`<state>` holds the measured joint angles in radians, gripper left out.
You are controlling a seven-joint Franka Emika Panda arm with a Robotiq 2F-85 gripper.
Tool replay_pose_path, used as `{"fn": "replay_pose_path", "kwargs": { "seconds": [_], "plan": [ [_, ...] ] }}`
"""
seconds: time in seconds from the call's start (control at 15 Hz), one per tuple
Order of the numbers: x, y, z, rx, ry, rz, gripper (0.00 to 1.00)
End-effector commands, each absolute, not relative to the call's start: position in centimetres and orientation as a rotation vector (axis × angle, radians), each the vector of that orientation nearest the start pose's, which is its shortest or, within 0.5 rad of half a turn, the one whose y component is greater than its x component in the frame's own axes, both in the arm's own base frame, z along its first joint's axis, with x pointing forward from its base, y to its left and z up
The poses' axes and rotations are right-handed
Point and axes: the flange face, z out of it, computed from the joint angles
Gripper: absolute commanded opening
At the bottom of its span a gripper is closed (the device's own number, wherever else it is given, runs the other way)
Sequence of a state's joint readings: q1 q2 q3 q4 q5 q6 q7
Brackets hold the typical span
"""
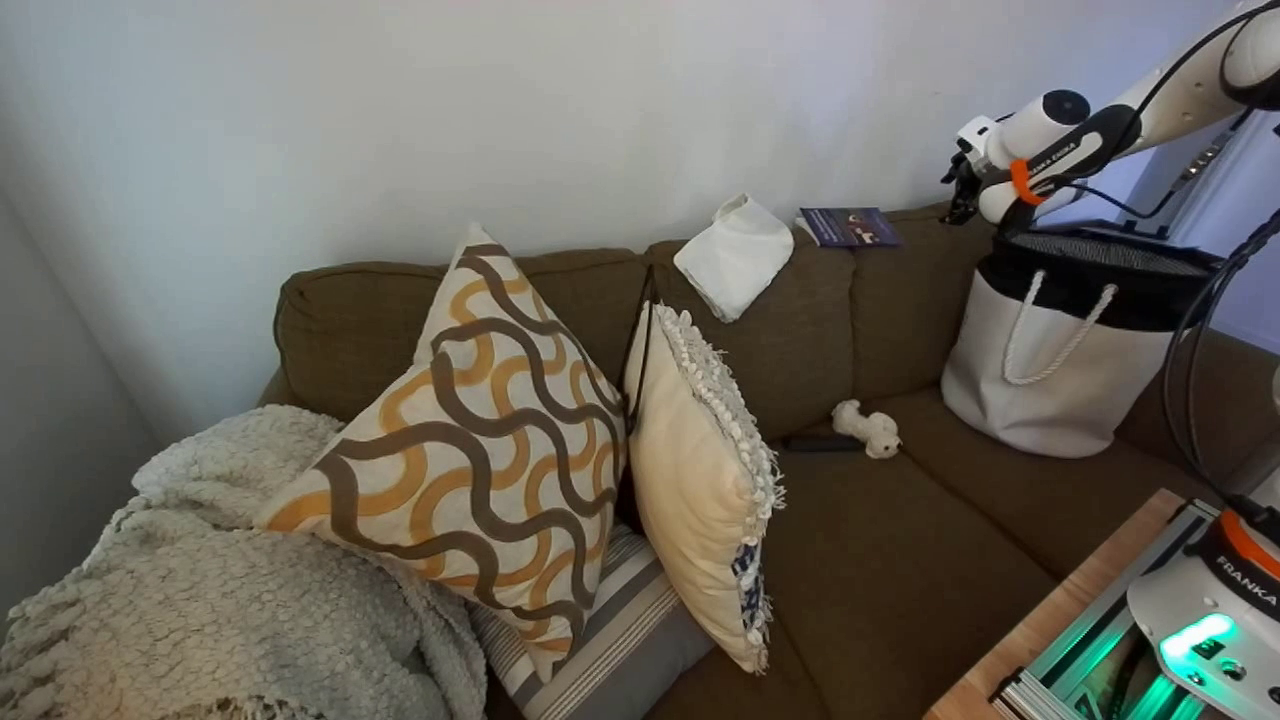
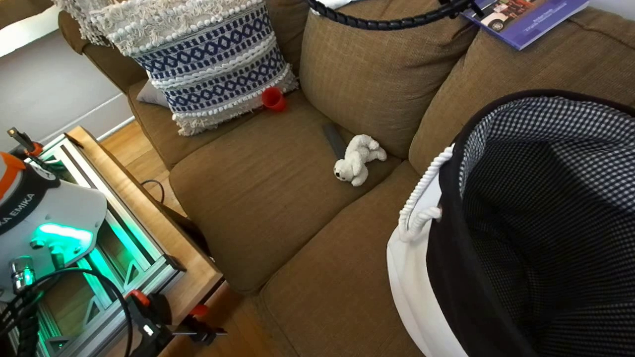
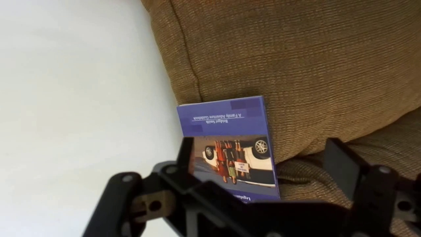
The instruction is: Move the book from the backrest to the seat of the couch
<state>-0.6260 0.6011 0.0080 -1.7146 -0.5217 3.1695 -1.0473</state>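
Both exterior views alone show a toy [image 2: 358, 156] on the seat [image 2: 248, 198].

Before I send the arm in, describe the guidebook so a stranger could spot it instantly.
Find the olive-brown couch along the wall. On top of its backrest, beside the draped white cloth, lies a thin guidebook. Unlike that plain cloth, it has a bluish-purple cover with a photo of figures and a white car.
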Motion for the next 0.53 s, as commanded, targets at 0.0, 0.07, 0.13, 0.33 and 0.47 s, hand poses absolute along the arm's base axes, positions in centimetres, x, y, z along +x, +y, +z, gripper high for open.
{"fn": "replay_pose_path", "kwargs": {
  "seconds": [0.0, 0.07, 0.13, 0.33, 0.47],
  "plan": [
    [61.2, -38.0, 33.4, 2.078, 1.076, 0.508, 1.00],
    [61.4, -38.1, 33.4, 2.075, 1.075, 0.510, 1.00],
    [61.3, -38.5, 33.4, 2.060, 1.062, 0.517, 1.00],
    [64.0, -38.7, 31.7, 1.965, 1.117, 0.577, 1.00],
    [65.5, -38.6, 30.0, 1.963, 1.114, 0.618, 1.00]
  ]
}}
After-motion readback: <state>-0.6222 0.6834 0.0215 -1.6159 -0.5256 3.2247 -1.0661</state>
